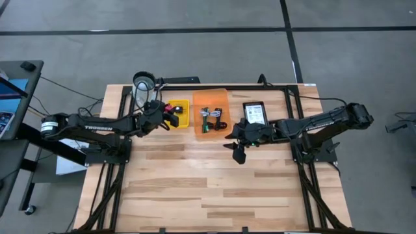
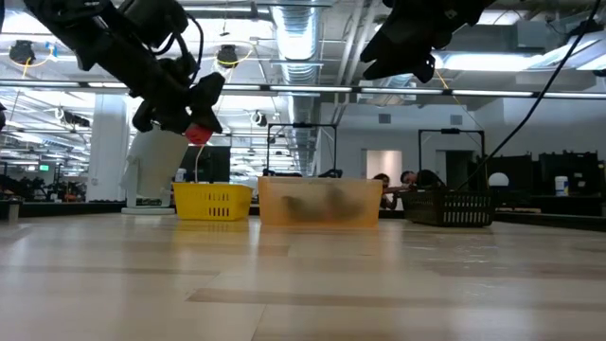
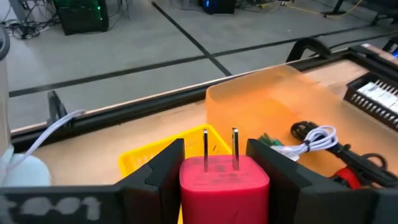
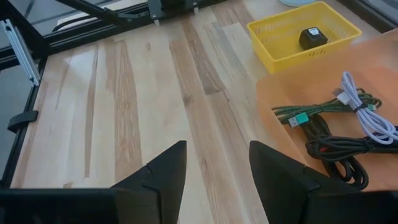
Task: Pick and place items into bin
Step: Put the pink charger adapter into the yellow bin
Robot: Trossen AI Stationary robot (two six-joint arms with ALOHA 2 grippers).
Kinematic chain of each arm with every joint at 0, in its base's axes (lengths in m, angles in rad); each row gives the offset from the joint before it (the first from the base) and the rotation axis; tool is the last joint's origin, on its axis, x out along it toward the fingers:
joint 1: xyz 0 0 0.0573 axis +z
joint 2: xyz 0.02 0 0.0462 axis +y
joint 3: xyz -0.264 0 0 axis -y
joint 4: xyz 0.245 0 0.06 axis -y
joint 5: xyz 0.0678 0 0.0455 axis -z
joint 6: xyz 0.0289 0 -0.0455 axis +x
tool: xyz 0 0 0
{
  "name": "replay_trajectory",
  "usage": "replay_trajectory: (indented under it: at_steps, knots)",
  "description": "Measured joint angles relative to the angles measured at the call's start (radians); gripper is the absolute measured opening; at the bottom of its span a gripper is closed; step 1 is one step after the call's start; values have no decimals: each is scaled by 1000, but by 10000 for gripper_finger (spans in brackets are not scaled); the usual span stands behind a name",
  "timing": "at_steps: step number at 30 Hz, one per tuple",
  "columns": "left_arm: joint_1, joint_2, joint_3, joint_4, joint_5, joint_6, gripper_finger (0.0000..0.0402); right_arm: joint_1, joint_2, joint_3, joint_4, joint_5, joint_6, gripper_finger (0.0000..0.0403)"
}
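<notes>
We observe the left gripper [image 1: 170, 117] positioned above the yellow basket [image 1: 182, 106] at the far side of the table [image 1: 214, 188], its jaws clenched on a red plug adapter [image 3: 222, 180] whose two metal prongs point away from the wrist. In the low view the adapter [image 2: 197, 134] hangs clear of the basket [image 2: 212, 200], held above it and not touching it. The basket already contains a small black block [image 4: 313, 38]. Just beside the basket, on its right, stands the orange translucent bin [image 1: 211, 97], which holds a bundle of cables [image 1: 212, 119]: a green braided cable [image 4: 311, 115], a white cable [image 4: 365, 106] and black cables [image 4: 339, 149] lying together on the bin floor. To the right of the bin a dark tray [image 1: 261, 104] carries a white printed card [image 1: 255, 112]. We locate the right gripper [image 1: 238, 151] near the bin's front right corner, raised above the bare wood, with its jaws released and nothing between them. A white cylindrical container [image 1: 143, 86] stands at the far left corner of the table, behind the left arm.
</notes>
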Motion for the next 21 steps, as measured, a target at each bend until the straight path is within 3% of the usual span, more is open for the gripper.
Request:
replay_trajectory:
  at_steps: [6, 11, 16, 21]
  knots:
    - [0, 0, -28, 28, 20, 5, 148, 0, 0, 0, 0, 3, 0, 168]
    - [1, 19, -28, 38, 74, 111, 150, 0, 0, 0, 0, 30, -1, 168]
    - [32, 91, -25, 56, 188, 203, 151, 0, 0, 0, 1, 30, -1, 168]
    - [60, 165, -25, 114, 199, 192, 152, 0, 1, 0, 0, 30, 15, 168]
